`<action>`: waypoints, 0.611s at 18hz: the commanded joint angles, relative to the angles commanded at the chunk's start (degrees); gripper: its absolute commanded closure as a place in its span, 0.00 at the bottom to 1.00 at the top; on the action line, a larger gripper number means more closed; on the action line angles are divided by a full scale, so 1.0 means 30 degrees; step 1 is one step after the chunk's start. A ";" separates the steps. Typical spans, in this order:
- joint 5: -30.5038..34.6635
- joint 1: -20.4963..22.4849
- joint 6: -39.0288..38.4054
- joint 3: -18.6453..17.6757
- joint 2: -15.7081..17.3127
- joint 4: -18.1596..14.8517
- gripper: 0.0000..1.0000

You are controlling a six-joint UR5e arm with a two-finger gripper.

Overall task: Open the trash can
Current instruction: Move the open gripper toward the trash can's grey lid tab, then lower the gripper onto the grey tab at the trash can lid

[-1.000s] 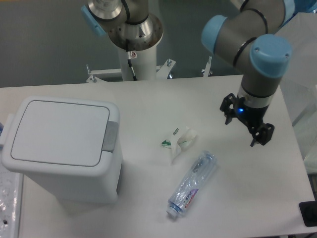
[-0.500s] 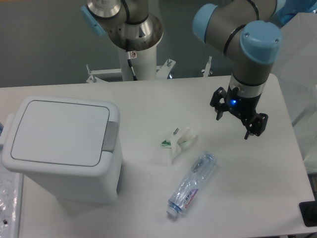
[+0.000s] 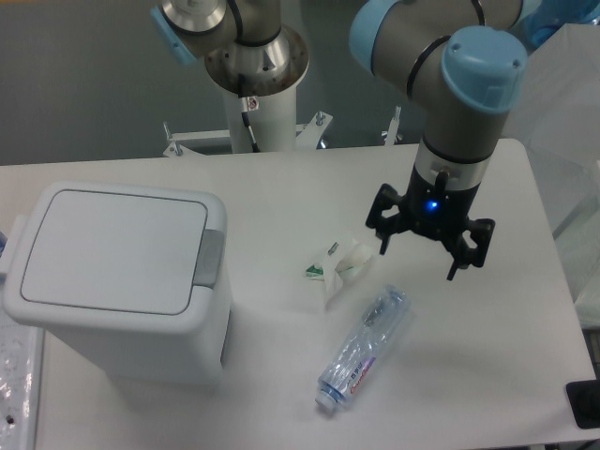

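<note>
Gripper (image 3: 424,251) is seen right of centre, fingers spread wide, nothing held, hanging above the table (image 3: 281,178) with a blue light lit on its body. Arm's upper links are cut off by the top edge. Trash can (image 3: 117,281) sits at lower left, lid shut flat, grey push-button strip (image 3: 209,259) on its right rim facing frame centre; its far left edge is partly cropped. Long axis can't be determined from this angle. Crumpled wrapper (image 3: 339,267) with green print lies just left of the gripper; text is unreadable. Plastic bottle (image 3: 365,349) lies diagonally below, cap toward lower left; label writing is too blurred to read.
</note>
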 joint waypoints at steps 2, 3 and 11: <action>-0.0119 0.0000 -0.0233 0.0000 0.0058 -0.0061 0.00; -0.0119 -0.0029 -0.0380 0.0000 0.0088 -0.0090 0.00; -0.1728 -0.0966 -0.3305 0.0322 0.0498 -0.1379 0.00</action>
